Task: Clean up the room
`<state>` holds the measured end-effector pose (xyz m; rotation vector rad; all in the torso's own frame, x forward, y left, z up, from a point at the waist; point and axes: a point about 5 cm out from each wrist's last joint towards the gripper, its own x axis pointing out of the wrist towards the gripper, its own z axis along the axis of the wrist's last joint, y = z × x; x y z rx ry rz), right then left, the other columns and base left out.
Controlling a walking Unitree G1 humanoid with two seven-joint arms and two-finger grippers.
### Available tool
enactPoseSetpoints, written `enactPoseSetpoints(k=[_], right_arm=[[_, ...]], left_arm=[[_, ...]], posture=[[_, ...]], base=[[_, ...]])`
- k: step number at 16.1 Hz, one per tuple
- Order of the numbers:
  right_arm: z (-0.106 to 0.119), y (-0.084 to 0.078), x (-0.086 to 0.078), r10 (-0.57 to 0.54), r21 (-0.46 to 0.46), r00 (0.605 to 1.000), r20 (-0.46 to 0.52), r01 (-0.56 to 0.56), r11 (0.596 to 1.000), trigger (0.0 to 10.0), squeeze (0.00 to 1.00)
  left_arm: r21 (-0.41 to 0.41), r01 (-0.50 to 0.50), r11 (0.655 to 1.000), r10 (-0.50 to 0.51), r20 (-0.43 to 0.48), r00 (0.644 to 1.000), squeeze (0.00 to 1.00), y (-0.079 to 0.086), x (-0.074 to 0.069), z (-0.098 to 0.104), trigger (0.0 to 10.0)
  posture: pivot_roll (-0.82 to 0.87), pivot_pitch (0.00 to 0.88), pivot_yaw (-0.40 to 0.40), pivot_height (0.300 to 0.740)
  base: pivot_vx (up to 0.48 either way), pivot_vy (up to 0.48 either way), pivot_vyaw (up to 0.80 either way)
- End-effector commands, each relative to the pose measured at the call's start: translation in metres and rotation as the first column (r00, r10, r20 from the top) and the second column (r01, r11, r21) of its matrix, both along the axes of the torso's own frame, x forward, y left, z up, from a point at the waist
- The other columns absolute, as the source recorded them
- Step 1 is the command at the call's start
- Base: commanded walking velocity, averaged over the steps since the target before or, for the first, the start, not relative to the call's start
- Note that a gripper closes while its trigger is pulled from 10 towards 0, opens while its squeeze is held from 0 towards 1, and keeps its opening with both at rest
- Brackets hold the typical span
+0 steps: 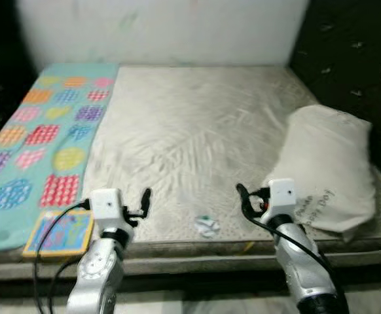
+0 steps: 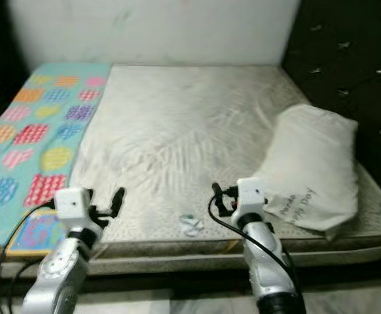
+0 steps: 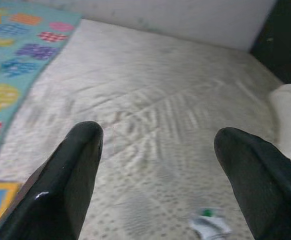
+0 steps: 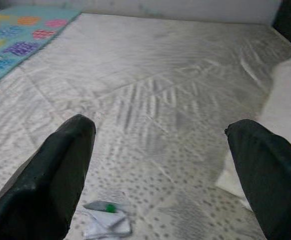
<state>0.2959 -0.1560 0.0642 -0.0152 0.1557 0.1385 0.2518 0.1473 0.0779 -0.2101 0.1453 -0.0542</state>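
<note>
Left eye view: a crumpled wrapper [image 1: 207, 226] lies near the mattress's [image 1: 197, 131] front edge, between the left gripper [image 1: 145, 203] and right gripper [image 1: 244, 199]. A white pillow [image 1: 325, 167] rests along the right edge, a patterned blanket [image 1: 40, 137] along the left, a picture book [image 1: 59, 232] at the front left corner.

Left wrist view: fingers [image 3: 70, 175] spread wide, empty.

Right wrist view: fingers [image 4: 55, 180] likewise apart, the wrapper [image 4: 107, 221] just ahead.

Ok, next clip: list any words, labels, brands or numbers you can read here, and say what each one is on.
Pillow: dark handwritten-style print along its near edge, too blurred to read with confidence.
Small crumpled wrapper on the mattress: white with a green spot, no legible text.
Colourful book at the near left edge of the bed: a picture cover, lettering too blurred to read.
Patterned blanket: shapes, no words.
</note>
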Motion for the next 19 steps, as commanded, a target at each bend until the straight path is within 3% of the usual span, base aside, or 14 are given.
enactPoseSetpoints(k=[1,12,19], right_arm=[[0.0015,-0.0066,0.0,-0.017,-0.004,1.0,0.004,0.017,1.0,10.0,0.0],[0.0018,-0.0088,0.0001,-0.029,0.0,1.0,0.005,0.029,1.0,10.0,0.0],[0.002,-0.0093,0.0004,-0.033,0.006,0.999,0.005,0.033,0.999,10.0,0.0]], left_arm=[[-0.022,0.004,1.0,-0.004,-0.002,1.0,0.0,-0.0048,0.0022,0.0018,10.0],[-0.015,0.018,1.0,-0.018,-0.006,1.0,0.0,-0.0059,0.0029,0.0013,10.0],[-0.03,0.046,0.998,-0.045,0.028,0.999,0.0,-0.0087,0.0036,0.005,10.0]], posture=[[-0.05,0.0,-0.021,0.74],[-0.05,0.0,-0.021,0.74],[-0.06,0.0,-0.02,0.74]], base=[[0.0,0.0,0.0],[0.0,0.396,0.0],[0.0,0.0,0.0]])
